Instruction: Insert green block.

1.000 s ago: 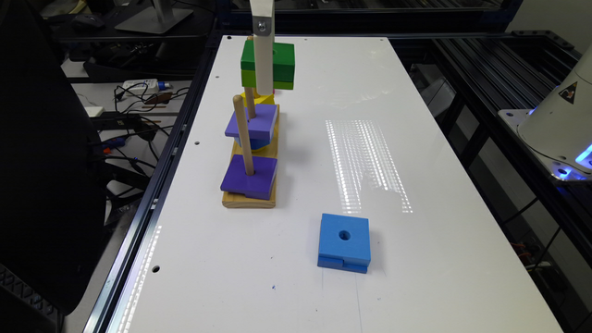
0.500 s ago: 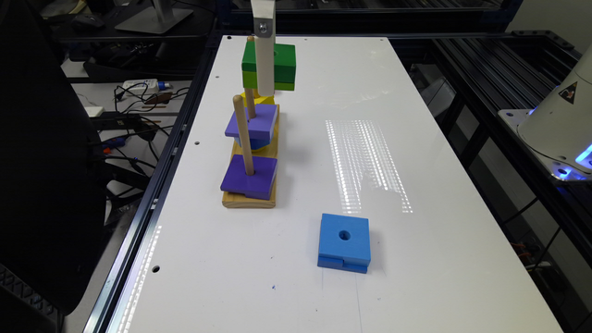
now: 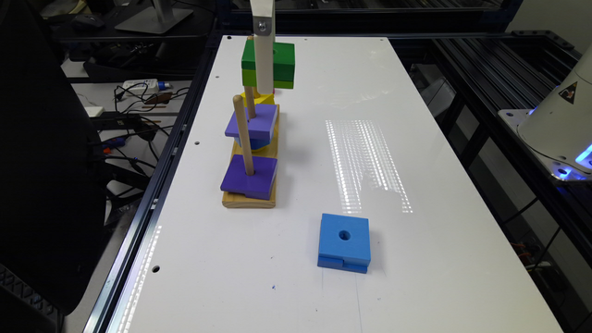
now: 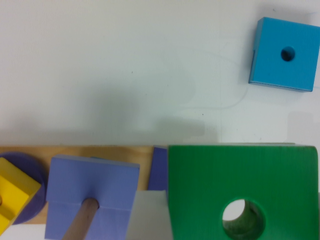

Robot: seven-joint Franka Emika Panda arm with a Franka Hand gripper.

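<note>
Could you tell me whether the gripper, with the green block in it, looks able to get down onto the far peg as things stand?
Probably yes. The green block hangs above the pegs, and the far peg stands upright with its top part bare above the purple block. The block's hole does not yet look centred over it.

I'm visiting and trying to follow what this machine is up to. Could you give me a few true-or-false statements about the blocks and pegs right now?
1. The green block is resting on the table. False: it is held up in the air, above the wooden peg board.
2. The blue square block lies flat on the white table, apart from the peg board. True.
3. A purple square block sits at the bottom of the nearest peg. True.
4. The blue square block has no hole. False: it has a round centre hole.
</note>
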